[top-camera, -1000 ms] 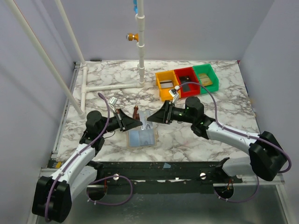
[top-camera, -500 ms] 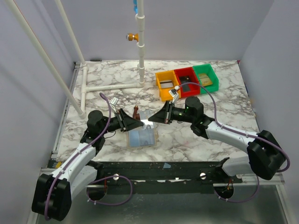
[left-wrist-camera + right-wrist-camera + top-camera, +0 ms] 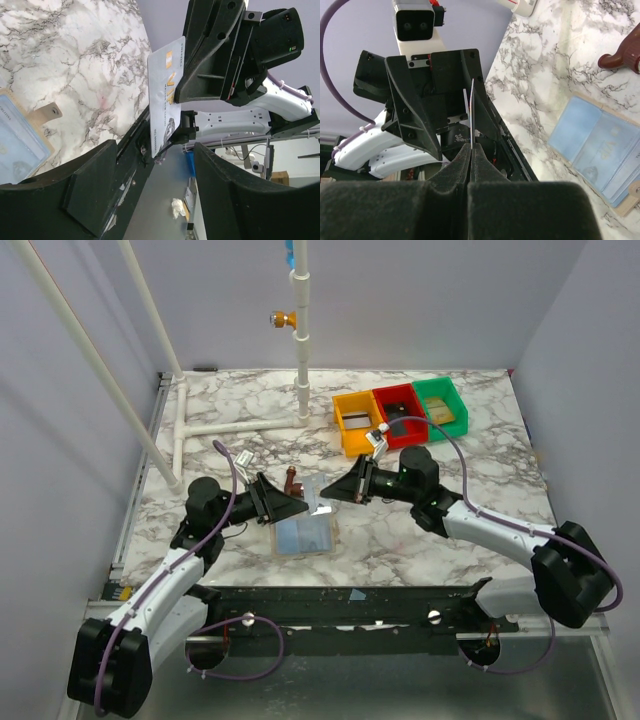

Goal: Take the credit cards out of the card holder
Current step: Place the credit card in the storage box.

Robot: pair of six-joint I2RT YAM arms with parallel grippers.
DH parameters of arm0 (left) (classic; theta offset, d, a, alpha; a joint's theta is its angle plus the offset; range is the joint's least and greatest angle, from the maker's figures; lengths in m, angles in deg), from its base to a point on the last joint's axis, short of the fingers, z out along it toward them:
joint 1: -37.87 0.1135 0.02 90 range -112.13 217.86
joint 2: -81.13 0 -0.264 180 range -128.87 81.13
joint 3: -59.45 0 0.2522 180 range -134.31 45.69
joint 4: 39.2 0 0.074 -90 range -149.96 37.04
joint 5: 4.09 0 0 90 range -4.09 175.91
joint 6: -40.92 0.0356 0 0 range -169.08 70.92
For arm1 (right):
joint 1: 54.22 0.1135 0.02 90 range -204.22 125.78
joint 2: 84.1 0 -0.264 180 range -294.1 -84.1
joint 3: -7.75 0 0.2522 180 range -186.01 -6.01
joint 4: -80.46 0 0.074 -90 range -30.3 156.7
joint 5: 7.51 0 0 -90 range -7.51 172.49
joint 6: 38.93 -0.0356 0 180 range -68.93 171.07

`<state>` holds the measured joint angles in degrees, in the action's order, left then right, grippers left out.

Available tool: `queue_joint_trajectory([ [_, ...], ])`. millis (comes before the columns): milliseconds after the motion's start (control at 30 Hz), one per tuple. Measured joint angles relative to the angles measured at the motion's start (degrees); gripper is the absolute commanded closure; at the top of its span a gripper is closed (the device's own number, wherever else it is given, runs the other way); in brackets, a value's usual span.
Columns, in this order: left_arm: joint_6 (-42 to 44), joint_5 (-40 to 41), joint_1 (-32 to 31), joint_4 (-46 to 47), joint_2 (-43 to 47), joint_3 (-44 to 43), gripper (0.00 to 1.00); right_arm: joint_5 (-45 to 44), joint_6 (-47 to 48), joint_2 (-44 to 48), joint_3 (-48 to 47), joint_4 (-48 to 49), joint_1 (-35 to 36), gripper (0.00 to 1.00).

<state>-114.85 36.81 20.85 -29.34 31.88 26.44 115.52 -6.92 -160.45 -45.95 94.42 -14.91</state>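
Grey-blue flat card holder [image 3: 303, 533] on the marble worktop [image 3: 460, 475], our right hand [image 3: 471, 152] clenches a white credit card [image 3: 165, 100], our left hand [image 3: 298, 506] released

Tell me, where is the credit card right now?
Seen from above, the credit card is in the air at mid-table, pinched by the right gripper, facing the open left gripper, over the card holder.

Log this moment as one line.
card: held clear of table | right gripper: shut on card | left gripper: open, not clamping card | card holder: lying open on table
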Motion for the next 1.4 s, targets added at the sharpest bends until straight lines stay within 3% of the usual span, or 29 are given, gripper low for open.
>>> queue_joint_trajectory([
  [467,3.32,1.31,0.00,-7.26,5.01,0.00,0.34,-7.89,-4.96,1.90,0.74,-0.83,-4.44,0.99],
  [500,3.61,1.49,0.00,-7.82,5.35,0.00,0.34,-9.29,-5.40,1.90,0.70,-0.90,-4.66,0.99],
  [533,4.35,1.90,0.00,-9.99,6.36,0.00,0.34,-16.17,-7.17,1.90,-0.22,-1.64,-5.05,0.99],
  [800,5.77,1.99,0.00,-12.92,7.28,-0.31,0.34,-32.61,-10.40,1.33,-2.01,-3.02,-6.16,0.99],
  [1067,6.21,1.95,0.00,-13.84,8.33,-0.37,0.34,-44.85,-14.95,-8.94,-8.61,-4.20,-7.65,0.99],
  [1400,6.47,1.90,0.00,-16.50,11.34,-0.61,0.35,-51.98,-24.37,-22.18,-18.40,-5.77,-9.88,0.99],
])
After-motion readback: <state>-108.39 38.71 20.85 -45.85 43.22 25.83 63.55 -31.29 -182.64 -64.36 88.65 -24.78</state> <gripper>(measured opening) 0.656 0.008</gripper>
